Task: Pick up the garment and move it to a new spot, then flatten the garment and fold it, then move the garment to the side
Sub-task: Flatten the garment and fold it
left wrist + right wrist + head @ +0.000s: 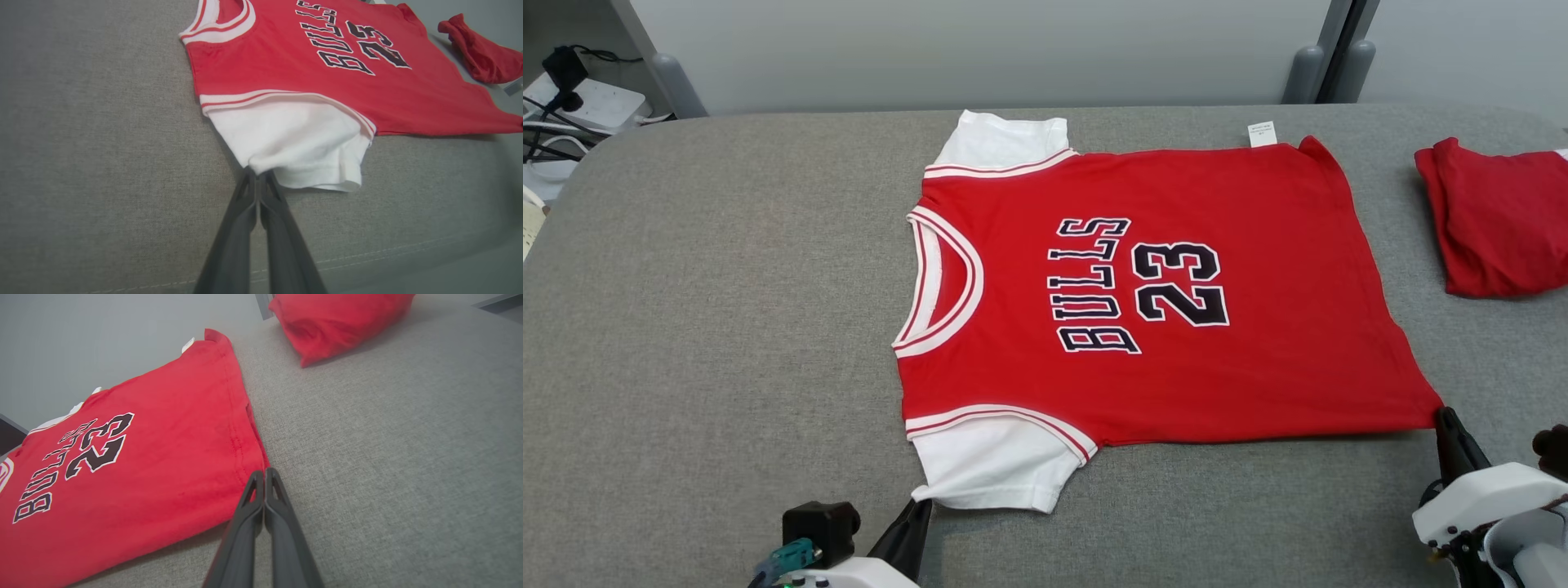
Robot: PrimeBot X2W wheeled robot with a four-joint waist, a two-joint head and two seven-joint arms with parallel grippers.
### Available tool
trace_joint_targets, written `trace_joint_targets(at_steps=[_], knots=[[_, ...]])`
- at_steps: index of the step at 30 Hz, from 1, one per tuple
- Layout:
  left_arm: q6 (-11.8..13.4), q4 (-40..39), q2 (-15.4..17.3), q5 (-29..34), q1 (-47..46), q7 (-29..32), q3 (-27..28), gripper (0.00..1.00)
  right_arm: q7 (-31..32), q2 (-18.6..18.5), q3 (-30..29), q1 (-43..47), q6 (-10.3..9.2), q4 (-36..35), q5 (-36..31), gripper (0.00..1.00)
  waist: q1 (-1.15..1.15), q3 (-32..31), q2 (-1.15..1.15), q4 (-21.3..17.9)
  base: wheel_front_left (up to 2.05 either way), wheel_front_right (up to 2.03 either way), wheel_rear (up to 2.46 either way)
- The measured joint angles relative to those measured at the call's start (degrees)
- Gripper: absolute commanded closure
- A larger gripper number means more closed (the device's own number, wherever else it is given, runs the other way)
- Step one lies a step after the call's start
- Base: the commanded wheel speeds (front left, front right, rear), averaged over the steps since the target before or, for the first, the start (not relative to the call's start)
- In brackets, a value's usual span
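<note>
Counter (727, 327): covered in grey woven fabric, with rounded far corners; a stitched seam runs along its near edge.
Red cloth (1499, 224): bunched and loosely folded, lying on the counter's right end, cut off by the head view's right edge.
Wall panel (980, 49): plain pale grey, standing behind the counter.
Grey posts (678, 82): rounded, one beyond the far left corner and a pair beyond the far edge, right of centre.
Power strip (592, 102): white, beyond the far left corner, with a black plug in it.
Cables (543, 143): black and white, tangled beside the strip.
</note>
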Motion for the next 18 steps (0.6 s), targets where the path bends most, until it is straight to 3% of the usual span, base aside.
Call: trace_joint_targets(at_steps=[11,18], knots=[[-0.08,-17.03,5.78,-6.35,7.44,5.27,3.46,1.00,0.00,-3.65,1.47,11.54,0.01,-11.50,1.21,1.00,0.00,-2.96,0.00,0.09,0.00,0.00,0.00],[1.40,-29.02,12.56,-6.34,14.40,11.50,2.37,1.00,0.46,-6.83,1.03,16.86,0.01,-15.30,1.75,1.00,0.00,-2.75,0.00,-0.12,0.00,0.00,0.00]])
